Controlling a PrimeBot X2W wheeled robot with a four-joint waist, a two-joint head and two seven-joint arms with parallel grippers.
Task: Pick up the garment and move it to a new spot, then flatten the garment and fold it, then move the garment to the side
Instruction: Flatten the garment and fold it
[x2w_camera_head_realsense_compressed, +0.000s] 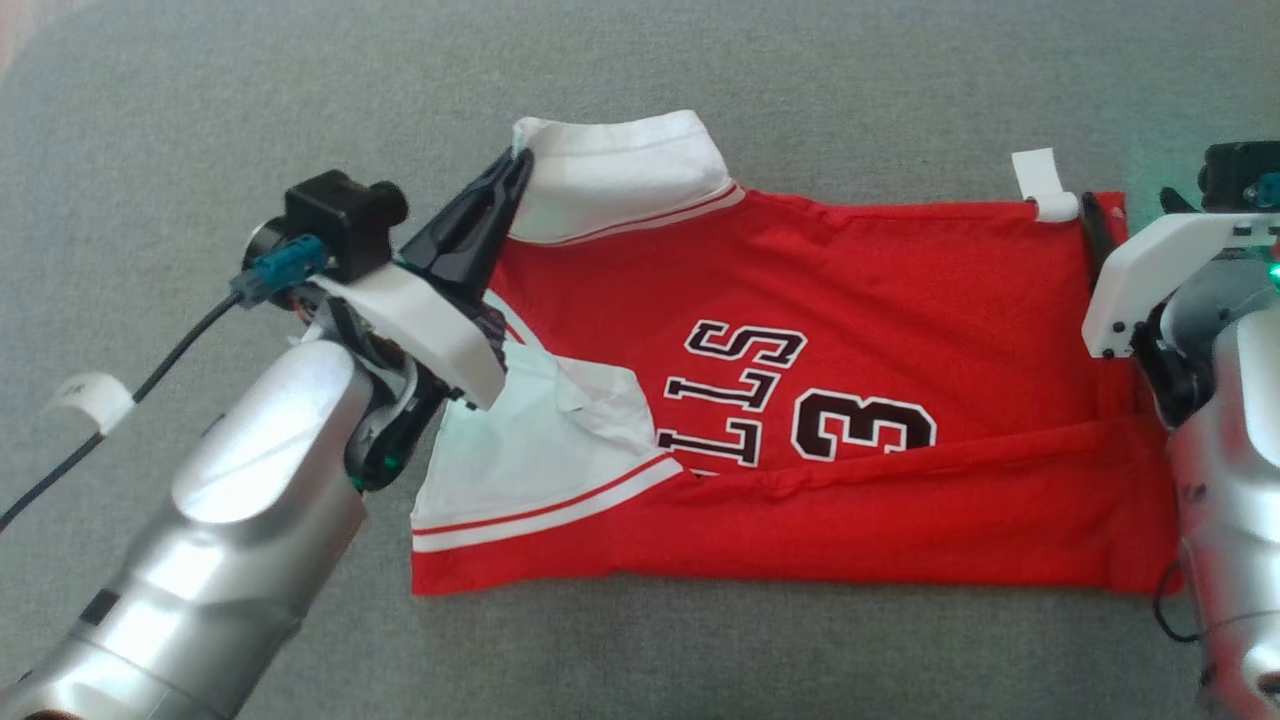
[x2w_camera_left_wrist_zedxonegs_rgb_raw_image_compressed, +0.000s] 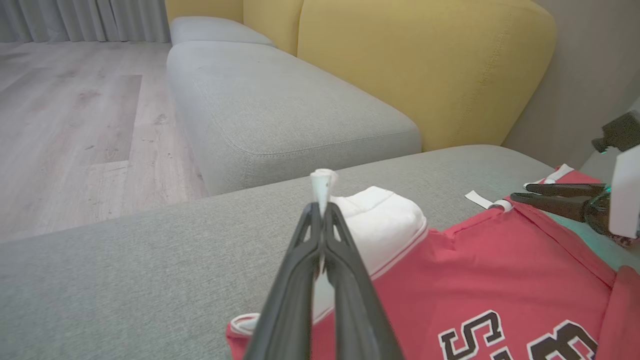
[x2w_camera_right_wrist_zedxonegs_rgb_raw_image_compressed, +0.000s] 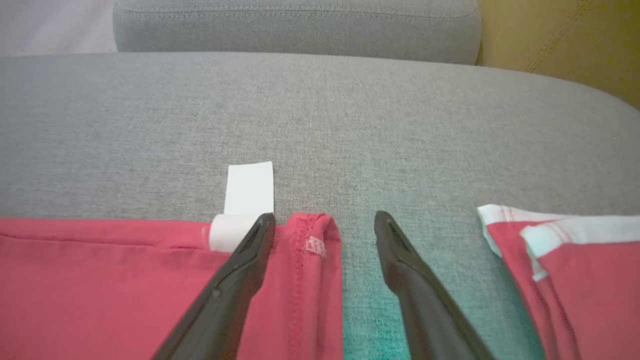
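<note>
Grey woven sofa cushion (x2w_camera_head_realsense_compressed: 700, 60) carries the red knit jersey with white sleeves and black numerals (x2w_camera_head_realsense_compressed: 850, 300), laid lengthwise across it with collar end to the left and hem to the right.

1. Left side: the left gripper (x2w_camera_left_wrist_zedxonegs_rgb_raw_image_compressed: 322, 215) is clamped on the edge of the upper white sleeve (x2w_camera_head_realsense_compressed: 620, 170); a tuft of white cloth protrudes past the fingertips.
2. Centre: the near long edge is already folded over the body, so the step in hand appears to be folding the far edge.
3. Right side: the right gripper (x2w_camera_right_wrist_zedxonegs_rgb_raw_image_compressed: 325, 222) stands wide apart, holding nothing, one finger over the red hem corner beside a white tab (x2w_camera_right_wrist_zedxonegs_rgb_raw_image_compressed: 248, 182), the other over bare cushion.

Recommended procedure: close the right gripper on the hem corner before lifting, raise both ends together and low, keep the edge taut, and lay it parallel to the near fold.

Limits of observation: the lettering is partly covered by the fold. Contact between the right fingertips and the cloth cannot be confirmed. The tab's nature is unclear.
</note>
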